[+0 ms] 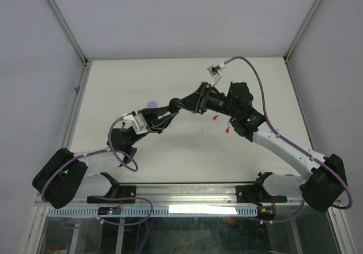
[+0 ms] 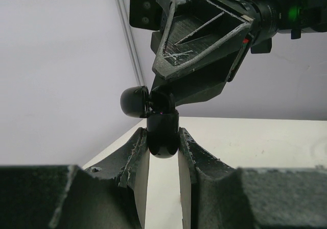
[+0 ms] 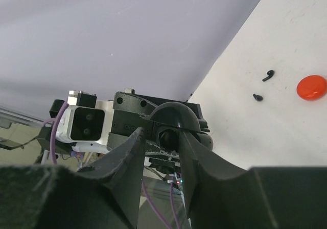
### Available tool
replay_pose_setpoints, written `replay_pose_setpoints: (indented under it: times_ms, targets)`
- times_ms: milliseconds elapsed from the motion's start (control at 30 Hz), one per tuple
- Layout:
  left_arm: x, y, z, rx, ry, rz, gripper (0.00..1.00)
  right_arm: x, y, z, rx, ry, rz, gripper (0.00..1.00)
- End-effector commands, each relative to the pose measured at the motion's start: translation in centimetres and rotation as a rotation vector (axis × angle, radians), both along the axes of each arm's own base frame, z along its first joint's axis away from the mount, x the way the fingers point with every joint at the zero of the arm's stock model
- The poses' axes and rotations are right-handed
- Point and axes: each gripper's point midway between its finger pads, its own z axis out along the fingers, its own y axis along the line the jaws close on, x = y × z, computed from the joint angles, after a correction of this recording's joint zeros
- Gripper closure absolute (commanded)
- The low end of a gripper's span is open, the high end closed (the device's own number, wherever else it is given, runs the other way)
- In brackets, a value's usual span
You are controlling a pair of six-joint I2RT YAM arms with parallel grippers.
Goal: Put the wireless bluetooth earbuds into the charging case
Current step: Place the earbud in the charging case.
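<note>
Done so far: the shiny black round charging case (image 2: 163, 136) is up in the air, and its round black lid (image 2: 135, 101) is flipped open.
Left fingers (image 2: 140, 146): squeezed tight on the black case's two sides.
Right fingers (image 3: 189, 144): nearly closed, with the tips right at the case's open mouth. I cannot tell if a bud sits between them.
Left to do: lots, I think. A tiny black comma-shaped earbud (image 3: 267, 75) lies on the white tabletop (image 3: 286, 35), with a flat red round case (image 3: 311, 87) at its 3 o'clock.
More buds: two tiny red earbuds (image 1: 215, 117) lie at 4 o'clock from the held case.
Looks: the buds are very small beside the cases. The black case looks smooth and a bit slippery.
</note>
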Motion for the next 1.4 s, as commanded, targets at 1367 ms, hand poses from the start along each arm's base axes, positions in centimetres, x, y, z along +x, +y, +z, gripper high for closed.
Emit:
replay_pose_setpoints:
  times_ms: [1367]
  targets:
    - [-7.8, -0.6, 2.5, -0.039, -0.092, -0.368, 1.00, -5.2, 1.1, 1.2, -0.218, -0.502, 0.381, 0.55]
